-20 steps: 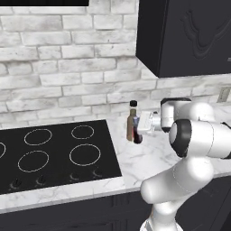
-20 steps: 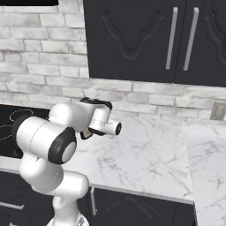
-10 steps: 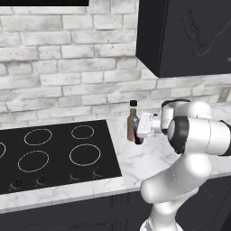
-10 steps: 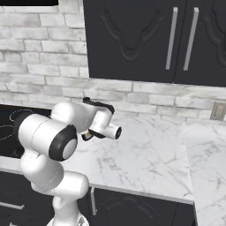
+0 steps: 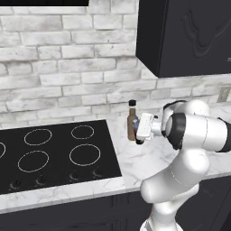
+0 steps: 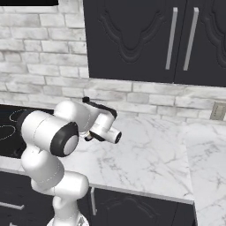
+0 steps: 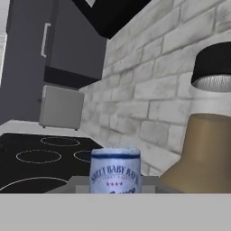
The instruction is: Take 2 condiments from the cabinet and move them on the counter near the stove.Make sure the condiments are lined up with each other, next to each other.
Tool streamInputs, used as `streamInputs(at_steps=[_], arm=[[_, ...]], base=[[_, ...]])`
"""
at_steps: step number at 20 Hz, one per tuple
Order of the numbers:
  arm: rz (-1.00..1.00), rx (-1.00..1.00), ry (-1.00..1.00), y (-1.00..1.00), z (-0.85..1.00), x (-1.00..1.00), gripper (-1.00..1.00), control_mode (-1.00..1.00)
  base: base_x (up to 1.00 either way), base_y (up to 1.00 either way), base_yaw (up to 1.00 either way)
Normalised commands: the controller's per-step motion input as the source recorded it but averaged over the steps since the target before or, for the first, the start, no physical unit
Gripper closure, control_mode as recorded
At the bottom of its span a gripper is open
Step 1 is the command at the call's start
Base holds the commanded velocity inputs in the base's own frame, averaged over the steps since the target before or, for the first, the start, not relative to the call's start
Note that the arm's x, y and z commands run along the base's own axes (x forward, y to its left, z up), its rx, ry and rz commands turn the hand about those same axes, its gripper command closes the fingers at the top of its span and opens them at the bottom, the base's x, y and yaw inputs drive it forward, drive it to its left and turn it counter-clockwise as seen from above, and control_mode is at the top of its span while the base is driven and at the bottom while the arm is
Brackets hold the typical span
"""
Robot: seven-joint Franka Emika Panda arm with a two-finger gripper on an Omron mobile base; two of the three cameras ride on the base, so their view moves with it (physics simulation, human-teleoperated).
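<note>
Left base view is showing the arm [image 5: 189, 149] bending low over the counter [image 5: 149, 158], with its white hand pointing toward the stove [image 5: 54, 153]. The gripper [image 5: 139, 135] is sitting just right of the stove's edge, right beside the amber bottle [image 5: 132, 120], which is standing upright on the marble near the brick wall [image 5: 67, 58]. The black cap of that bottle is rising above the hand, and part of its body is hidden behind the hand.

Hand view is looking along the gripper toward the stove [image 7: 40, 158]. A pale blue cap with printed lettering, belonging to the maroon bottle [image 7: 115, 171], is sitting low in the middle, close to the camera, so the jaws appear to be clamped on it; the fingertips themselves are hidden. The amber bottle [image 7: 203, 153] is looming just to the right of it, its cap near the frame's upper right edge. The two bottles are standing close together, though whether they are touching cannot be told.

Right base view is showing the arm [image 6: 53, 132] from the other side, with the cabinet [image 6: 132, 35] shut above the counter [image 6: 150, 154]; the hand is covering the bottles there.
</note>
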Motion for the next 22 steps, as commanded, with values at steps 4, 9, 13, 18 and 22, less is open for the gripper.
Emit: streamInputs(at_steps=[4, 9, 13, 18, 22], arm=[[0.0, 0.03, -0.06, 0.0, -0.14, 0.0, 1.0, -1.0], [0.0, 0.06, -0.03, 0.0, -0.04, 0.0, 1.0, -1.0], [0.0, 0.1, 0.0, 0.0, 0.0, -0.02, 1.0, -1.0], [0.0, 0.1, 0.0, 0.0, 0.0, -0.02, 1.0, -1.0], [0.0, 0.08, 0.03, 0.0, 0.0, 0.0, 1.0, -1.0]], base=[[0.0, 0.0, 0.0], [0.0, 0.0, 0.0], [0.0, 0.0, 0.0], [0.0, 0.0, 0.0], [0.0, 0.0, 0.0]])
